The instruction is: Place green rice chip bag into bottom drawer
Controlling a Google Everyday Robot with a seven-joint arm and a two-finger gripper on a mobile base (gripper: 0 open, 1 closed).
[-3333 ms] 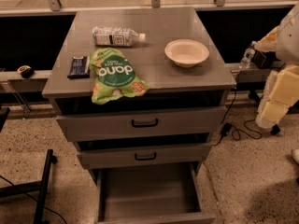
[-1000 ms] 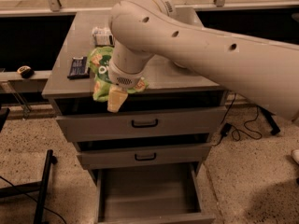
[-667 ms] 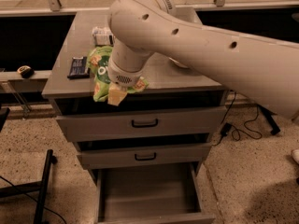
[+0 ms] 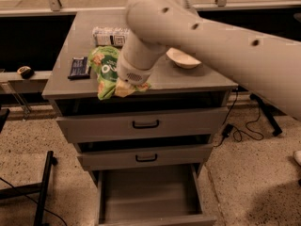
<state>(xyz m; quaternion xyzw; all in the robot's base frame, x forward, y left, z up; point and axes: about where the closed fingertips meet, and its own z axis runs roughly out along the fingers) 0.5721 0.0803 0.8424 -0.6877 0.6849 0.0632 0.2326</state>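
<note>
Because the end effector [image 4: 125, 86] is down at the near edge of the table [image 4: 200, 79], on the near end of the green rice chip bag [image 4: 105, 68], the step in hand looks like taking hold of the bag. The wrist covers most of the grip, but the gripper is already clamped on the pouch. The bag lies left of centre, its near end hanging a little over the edge above the top drawer [image 4: 146, 125]. A crinkly pouch slips easily, so the hold should bite well into the material, not on a loose corner. The lift should then go straight up and toward the near side, clear of the dark bar wrapper [image 4: 78, 67] just to the left. The bottom drawer [image 4: 148, 197] stands pulled out, and nothing shows inside it. The middle drawer [image 4: 146, 158] and the top one are pushed in. The bowl [image 4: 184, 59] to the right holds nothing where it shows, and a bottle [image 4: 110, 36] lies at the far side.
</note>
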